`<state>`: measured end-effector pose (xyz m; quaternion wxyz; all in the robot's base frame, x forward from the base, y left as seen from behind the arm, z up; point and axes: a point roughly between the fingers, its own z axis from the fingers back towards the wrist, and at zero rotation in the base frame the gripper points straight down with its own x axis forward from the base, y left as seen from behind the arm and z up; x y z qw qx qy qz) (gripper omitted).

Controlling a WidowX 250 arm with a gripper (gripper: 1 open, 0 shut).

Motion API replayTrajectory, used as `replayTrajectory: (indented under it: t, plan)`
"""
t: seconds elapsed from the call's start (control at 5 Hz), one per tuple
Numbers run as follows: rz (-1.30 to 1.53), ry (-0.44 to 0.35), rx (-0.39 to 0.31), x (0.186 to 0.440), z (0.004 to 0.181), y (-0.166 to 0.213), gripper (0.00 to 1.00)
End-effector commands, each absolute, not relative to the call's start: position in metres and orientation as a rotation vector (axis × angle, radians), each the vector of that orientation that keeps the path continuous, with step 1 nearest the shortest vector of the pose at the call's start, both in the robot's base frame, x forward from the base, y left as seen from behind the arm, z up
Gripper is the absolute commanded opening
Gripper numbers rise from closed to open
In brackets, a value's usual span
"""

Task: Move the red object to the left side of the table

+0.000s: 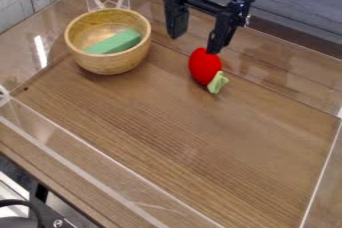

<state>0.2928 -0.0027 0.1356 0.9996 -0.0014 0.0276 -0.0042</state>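
Observation:
The red object (205, 66), a small matte toy fruit with a light-green stem end, lies on the brown wood-grain table (187, 142) right of centre toward the back. My gripper (198, 32) hangs just above and behind it, pointing down, open. Its two black fingers (175, 17) stand wide apart with nothing between them. The right finger's tip sits close to the top of the red object; contact cannot be made out.
A tan wooden bowl (80, 60) holding a flat green block (112, 41) stands at the back left. Low clear acrylic walls (54, 137) border the tabletop on all sides.

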Motion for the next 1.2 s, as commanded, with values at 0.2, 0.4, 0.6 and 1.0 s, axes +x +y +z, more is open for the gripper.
replayTrajectory:
  t: [0.2,0.4,0.6,1.0]
  plan:
    - [-0.012,0.021,-0.007,0.305,0.106,0.002,1.0]
    - [-0.016,0.002,-0.008,0.31,0.094,0.006,1.0]
    - [-0.012,-0.024,-0.007,0.314,0.09,0.015,0.0]
    - [0.017,-0.083,-0.013,0.318,0.082,0.043,0.0]
